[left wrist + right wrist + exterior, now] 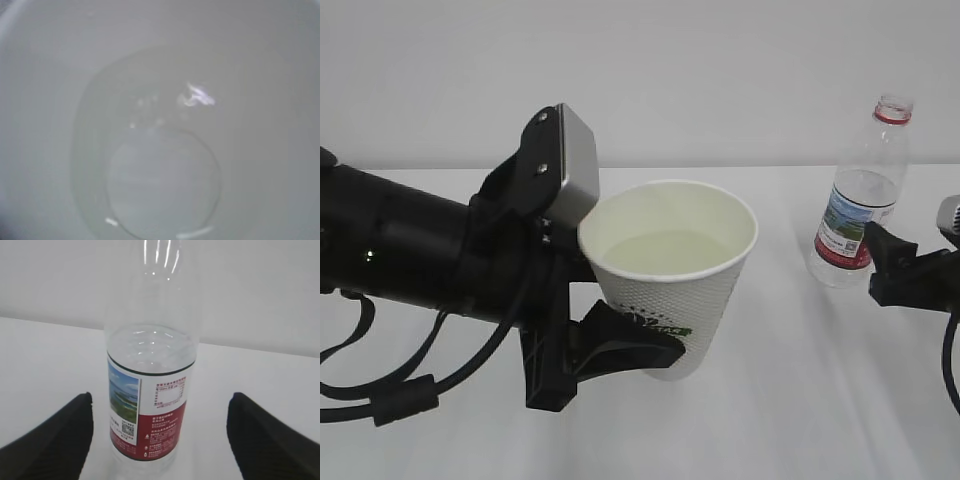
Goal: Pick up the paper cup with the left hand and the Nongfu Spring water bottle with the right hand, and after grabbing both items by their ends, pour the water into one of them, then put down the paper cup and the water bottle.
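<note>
In the exterior view the paper cup [670, 290], white and dimpled with a green logo, is upright in my left gripper [655, 350], which is shut on its lower wall. Water [665, 252] lies inside it. The left wrist view looks straight down into the cup [260, 75] at the water [160, 180]; no fingers show there. The Nongfu Spring water bottle [860, 200] stands uncapped on the table at the right. My right gripper [895, 270] is beside it, open. In the right wrist view the bottle [150, 390] is between the wide-apart fingers [55, 440], untouched.
A white table [770, 430] runs to a plain white wall behind. The thick black left arm [400, 245] and its cables [380, 400] fill the left side of the exterior view.
</note>
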Robot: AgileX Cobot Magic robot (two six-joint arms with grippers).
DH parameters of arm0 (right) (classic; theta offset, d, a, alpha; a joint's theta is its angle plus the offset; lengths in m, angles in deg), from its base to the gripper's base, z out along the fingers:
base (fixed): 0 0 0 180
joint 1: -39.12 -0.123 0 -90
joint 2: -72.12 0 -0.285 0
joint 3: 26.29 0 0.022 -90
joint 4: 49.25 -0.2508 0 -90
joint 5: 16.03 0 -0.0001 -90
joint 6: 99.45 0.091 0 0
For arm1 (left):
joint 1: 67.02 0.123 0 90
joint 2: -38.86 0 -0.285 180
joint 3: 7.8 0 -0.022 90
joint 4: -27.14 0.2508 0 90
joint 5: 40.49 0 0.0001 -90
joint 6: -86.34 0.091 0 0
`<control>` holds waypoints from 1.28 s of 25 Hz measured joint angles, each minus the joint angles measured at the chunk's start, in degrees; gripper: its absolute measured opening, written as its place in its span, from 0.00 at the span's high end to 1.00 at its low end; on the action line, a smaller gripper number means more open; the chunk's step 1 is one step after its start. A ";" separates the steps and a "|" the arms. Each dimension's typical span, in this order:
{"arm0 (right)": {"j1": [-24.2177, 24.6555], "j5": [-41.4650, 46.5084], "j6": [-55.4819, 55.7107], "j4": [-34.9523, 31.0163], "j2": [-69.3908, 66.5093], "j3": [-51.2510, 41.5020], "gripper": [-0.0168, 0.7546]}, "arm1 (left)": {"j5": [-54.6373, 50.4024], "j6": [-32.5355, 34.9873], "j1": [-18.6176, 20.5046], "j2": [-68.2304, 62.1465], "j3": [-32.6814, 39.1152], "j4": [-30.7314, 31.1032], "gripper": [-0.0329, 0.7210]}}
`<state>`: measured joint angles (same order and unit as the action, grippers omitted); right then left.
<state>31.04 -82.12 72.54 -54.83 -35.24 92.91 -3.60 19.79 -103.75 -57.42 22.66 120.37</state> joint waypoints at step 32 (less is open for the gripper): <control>0.00 0.00 0.00 0.00 4.80 -3.58 0.21 | -17.14 0.00 4.75 0.00 -0.76 -7.20 0.30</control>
<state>31.04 -82.12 72.54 -54.83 -30.45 89.33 -20.74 19.79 -99.00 -57.42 21.90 113.17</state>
